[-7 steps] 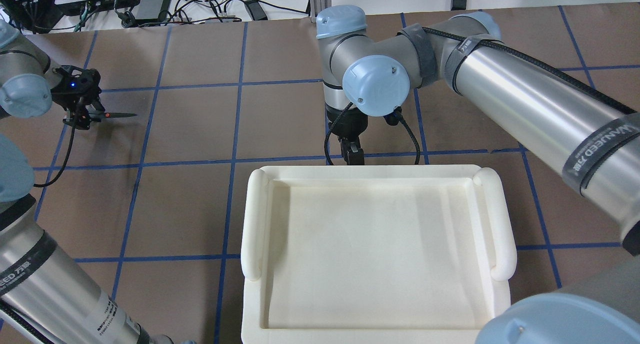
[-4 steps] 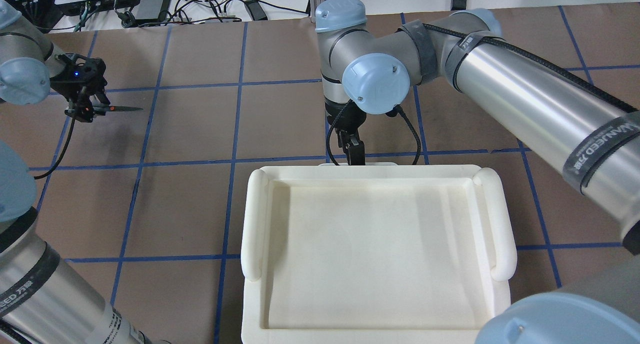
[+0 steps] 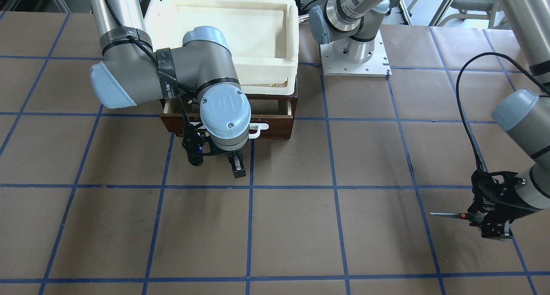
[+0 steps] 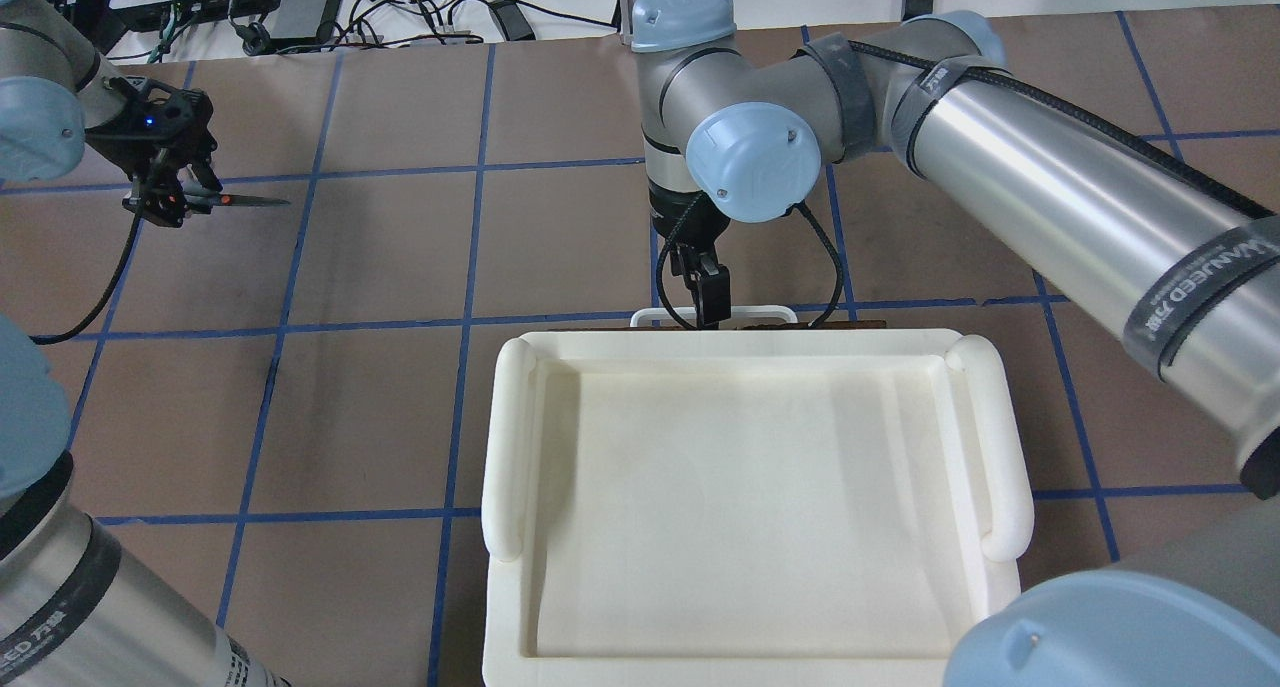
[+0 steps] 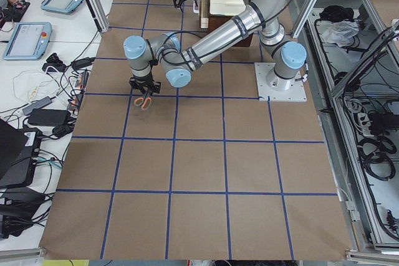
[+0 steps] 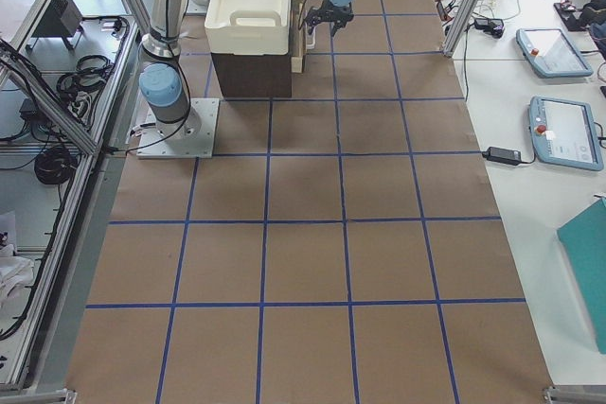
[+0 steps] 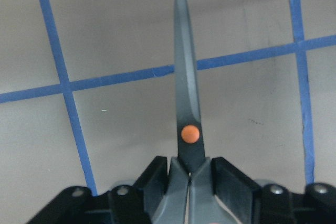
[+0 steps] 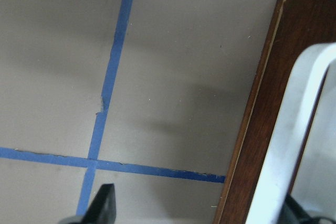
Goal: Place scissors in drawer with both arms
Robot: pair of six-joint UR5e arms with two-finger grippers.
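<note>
Pinching the scissors (image 7: 188, 114) at the handle end, my left tool (image 4: 168, 203) has its two fingers pressed in just behind the orange pivot. The blades are shut together. Their long axis lies level with the desk (image 4: 380, 247), and the tip points away from the left tool toward my right side, roughly along one blue tape line. The scissors are out at the far left part of the desk, well apart from the drawer (image 3: 275, 129).

My right tool (image 4: 712, 302) stands at the middle of the drawer front with its fingers spread. In the right wrist view the white bar handle (image 8: 294, 129) lies between them, close to one finger. Whether that finger touches the bar, I cannot tell. The drawer's long axis runs across my front, and its dark brown face looks away from my base. It stands a little way out of its housing, with a strip of pale plywood rim showing behind the face. A cream-white tray (image 4: 505, 447) sits on top of the housing, directly above the drawer.
</note>
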